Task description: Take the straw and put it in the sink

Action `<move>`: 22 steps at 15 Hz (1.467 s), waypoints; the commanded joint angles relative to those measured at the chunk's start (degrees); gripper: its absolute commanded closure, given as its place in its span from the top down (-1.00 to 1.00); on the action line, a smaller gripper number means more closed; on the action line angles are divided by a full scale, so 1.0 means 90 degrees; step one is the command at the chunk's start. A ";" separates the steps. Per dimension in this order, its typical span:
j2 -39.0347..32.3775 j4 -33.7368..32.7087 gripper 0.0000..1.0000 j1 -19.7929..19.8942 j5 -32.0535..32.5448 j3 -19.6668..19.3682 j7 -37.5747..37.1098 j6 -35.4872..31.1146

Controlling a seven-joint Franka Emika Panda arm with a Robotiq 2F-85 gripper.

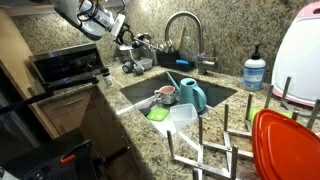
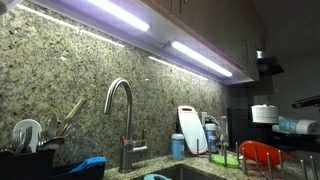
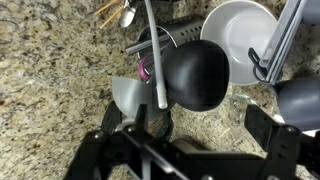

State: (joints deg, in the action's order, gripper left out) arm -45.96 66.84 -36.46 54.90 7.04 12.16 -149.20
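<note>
One open tool, its fingers spread wide and holding nothing, hangs over a cluster of drying utensils on the granite bench. In the wrist view we see the straw as a thin pale tube running down from the top edge. It lies just beside or against a black ladle, with a white bowl near, and we cannot tell whether straw and ladle touch. The straw is not yet gripped. It is well apart from the sink, which an exterior view shows holding a teal jug.

We judge the grasp to be the risky part. The tube is slim and smooth, so wide fingers could close off-centre and let it roll out, or squeeze it flat. With the ladle so close, the fingers may catch that too, or knock it and tip its neighbours. A long straw held near one end could also swing on the way over and snag the faucet or the jug.
</note>
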 commanded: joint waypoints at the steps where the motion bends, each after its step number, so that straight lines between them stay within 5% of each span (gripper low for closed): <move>1: 0.0009 -0.0032 1.00 0.0014 -0.0023 0.0018 0.0109 0.0072; 6: -0.0033 -0.0096 1.00 0.0002 0.0044 -0.0083 0.0003 0.0064; 7: -0.0024 -0.0086 0.50 0.0002 0.0054 -0.0101 0.0002 0.0069; 15: -0.0023 -0.0087 -0.64 -0.0003 0.0062 -0.0135 0.0047 0.0022; 16: -0.0041 -0.0124 0.23 -0.0010 0.0099 -0.0148 0.0087 -0.0006; 18: -0.0088 -0.0196 0.17 -0.0005 0.0183 -0.0159 0.0194 -0.0076; 22: -0.0160 -0.0290 0.71 0.0020 0.0436 -0.0244 0.0168 -0.0254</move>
State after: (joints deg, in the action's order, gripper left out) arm -46.17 66.46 -36.31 56.94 5.86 12.40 -149.69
